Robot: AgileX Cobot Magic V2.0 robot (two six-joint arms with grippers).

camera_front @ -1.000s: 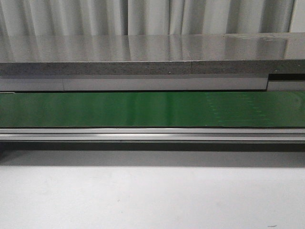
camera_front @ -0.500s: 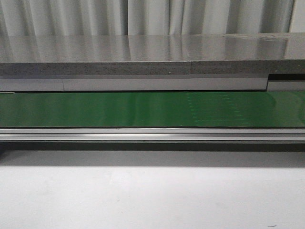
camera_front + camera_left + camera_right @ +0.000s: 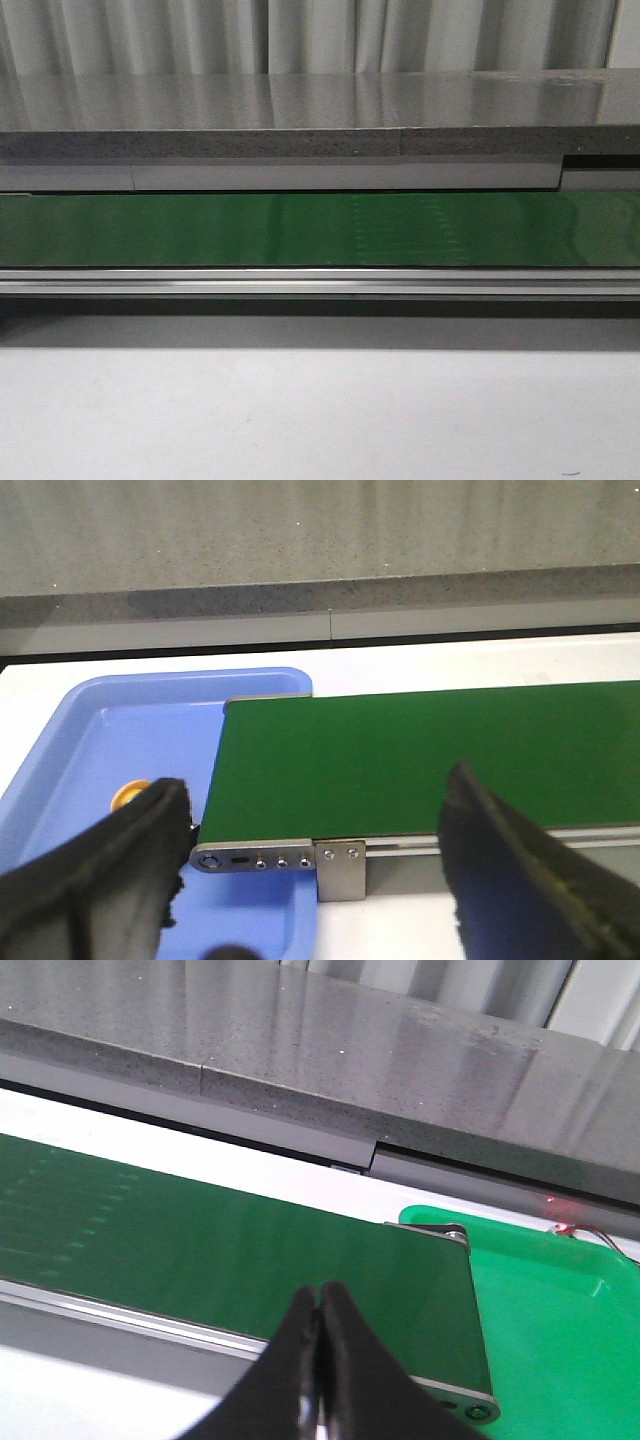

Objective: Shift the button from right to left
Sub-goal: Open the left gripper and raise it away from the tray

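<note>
1. One button (image 3: 128, 795) already lies in the blue tray (image 3: 70, 742) at the left end of the green belt (image 3: 200, 230); only its orange cap shows, partly behind a finger.
2. The belt looks bare in every view, and no button shows in the green tray (image 3: 560, 1310) at the right end.
3. The left gripper (image 3: 315, 880) hangs over the belt end with fingers spread wide, holding nothing.
4. The right gripper (image 3: 320, 1305) has fingers pressed together, apparently holding nothing.
5. Nothing blocks either arm; the white table (image 3: 320, 420) in front is bare.
</note>
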